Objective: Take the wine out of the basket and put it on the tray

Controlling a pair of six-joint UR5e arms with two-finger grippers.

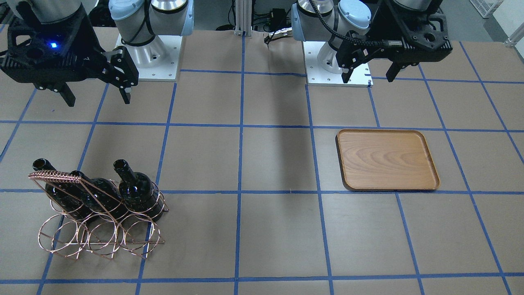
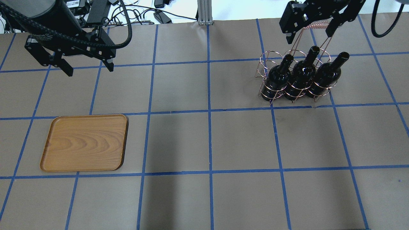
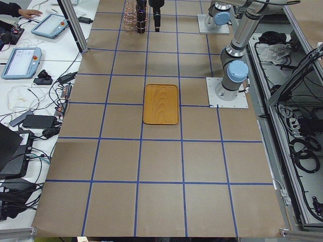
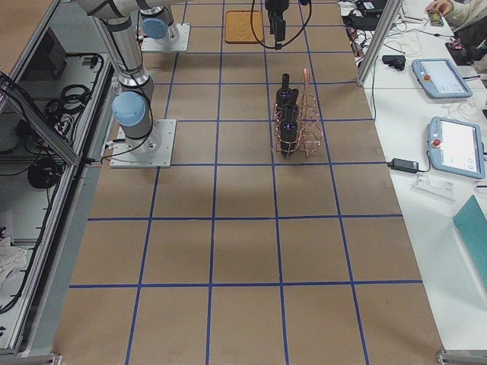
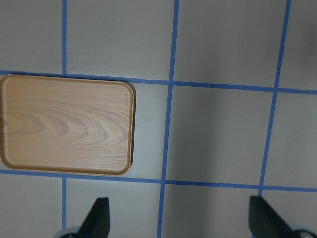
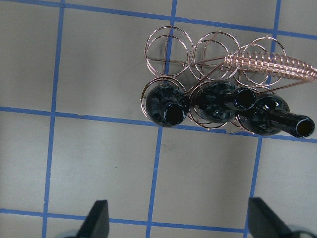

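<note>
Three dark glossy wine bottles point(image 2: 300, 76) stand side by side in the near row of the copper wire basket point(image 2: 267, 58); the row of rings behind them is empty. From above, the right wrist view shows the bottles point(image 6: 166, 104) and the basket's coil bar point(image 6: 272, 64). My right gripper point(image 2: 309, 36) hangs open and empty above the basket's top bar, apart from the bottles. The wooden tray point(image 2: 84, 142) lies flat and empty on the left side, also in the left wrist view point(image 5: 67, 124). My left gripper point(image 2: 90, 69) is open and empty, high above the table to the right of the tray.
The brown table point(image 2: 207, 143) carries a grid of blue tape lines. Both arm bases point(image 1: 151, 53) sit at the robot's edge. In the side views, tablets and cables point(image 3: 20, 60) lie on the benches beside the table.
</note>
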